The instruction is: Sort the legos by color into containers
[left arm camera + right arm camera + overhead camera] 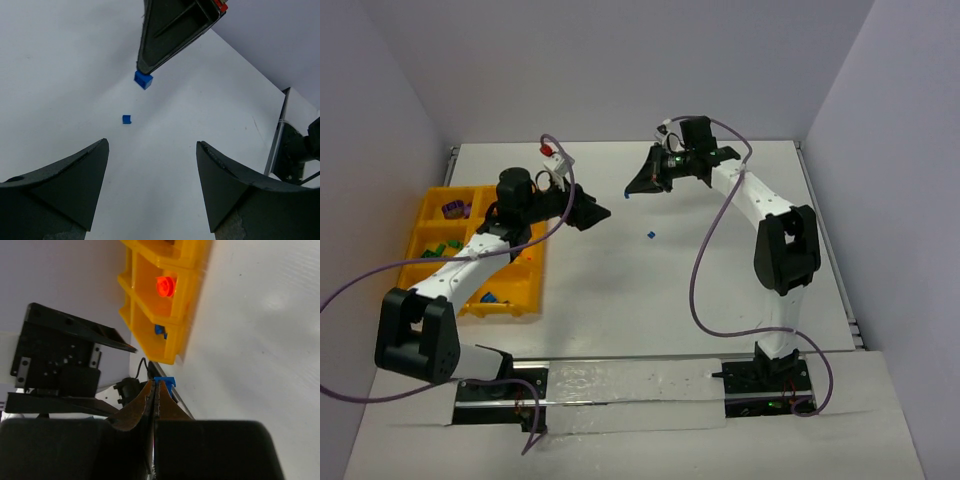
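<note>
Left wrist view, upper middle: right gripper [142, 67] is shut on a tiny blue plastic lego brick [143, 79], probably hard, light, slippy, best pinched by flat sides; left gripper [152, 144] is open, empty.

Tray [510, 308] partly behind left arm [460, 270]

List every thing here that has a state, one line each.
Left pincer: open, empty.
Right pincer: shut on the held blue lego.
Loose blue lego: lying on the table, ungripped.
Tray: compartments partly filled.
Orange-red lego: resting in a tray compartment.
</note>
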### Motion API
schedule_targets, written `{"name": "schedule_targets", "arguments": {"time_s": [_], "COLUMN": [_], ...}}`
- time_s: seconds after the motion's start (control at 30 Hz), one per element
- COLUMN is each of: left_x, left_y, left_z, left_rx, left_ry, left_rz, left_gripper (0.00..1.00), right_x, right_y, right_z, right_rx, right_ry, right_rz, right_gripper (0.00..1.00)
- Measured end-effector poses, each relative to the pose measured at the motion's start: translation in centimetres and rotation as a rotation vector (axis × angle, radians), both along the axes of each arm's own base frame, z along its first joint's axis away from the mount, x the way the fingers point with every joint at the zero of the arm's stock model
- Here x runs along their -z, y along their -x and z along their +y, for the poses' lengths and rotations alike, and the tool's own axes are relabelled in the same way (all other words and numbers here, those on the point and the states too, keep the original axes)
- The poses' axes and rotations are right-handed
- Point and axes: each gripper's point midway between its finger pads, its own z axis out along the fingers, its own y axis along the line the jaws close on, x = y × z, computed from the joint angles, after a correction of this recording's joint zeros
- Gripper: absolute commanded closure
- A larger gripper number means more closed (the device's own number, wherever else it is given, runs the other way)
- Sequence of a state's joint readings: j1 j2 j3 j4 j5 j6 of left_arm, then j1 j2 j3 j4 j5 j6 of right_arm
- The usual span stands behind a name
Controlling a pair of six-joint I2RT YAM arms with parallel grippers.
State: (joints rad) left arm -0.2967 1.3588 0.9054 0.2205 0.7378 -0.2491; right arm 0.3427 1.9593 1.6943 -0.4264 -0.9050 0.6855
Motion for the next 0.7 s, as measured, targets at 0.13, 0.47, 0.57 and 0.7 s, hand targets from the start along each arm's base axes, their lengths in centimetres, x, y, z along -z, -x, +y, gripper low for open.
{"name": "schedule_targets", "arguments": {"time_s": [0.13, 0.47, 0.57, 0.7], "left_x": [0.6, -1.4, -1.6, -1.3], "left_y": [-0.3, -2.7, -3.1, -3.7], "left_z": [-2.2, -4.4, -4.8, -5.2], "left_rx": [0.029, 0.014, 0.014, 0.011], "left_ry": [0.015, 0.035, 0.033, 0.019], "left_rz": [0.034, -0.022, -0.032, -0.039], "left_gripper": [0.2, 0.22, 0.24, 0.26], "right_x": [-0.8, -1.6, -1.8, -1.8], "right_y": [0.6, 1.0, 1.1, 1.3], "right_z": [1.2, 2.0, 2.1, 2.1], "right_rx": [-0.025, -0.05, -0.059, -0.07], "right_ry": [-0.037, -0.077, -0.088, -0.098], "right_rz": [0.009, 0.013, 0.01, 0.011], "right_gripper": [1.0, 1.0, 1.0, 1.0]}}
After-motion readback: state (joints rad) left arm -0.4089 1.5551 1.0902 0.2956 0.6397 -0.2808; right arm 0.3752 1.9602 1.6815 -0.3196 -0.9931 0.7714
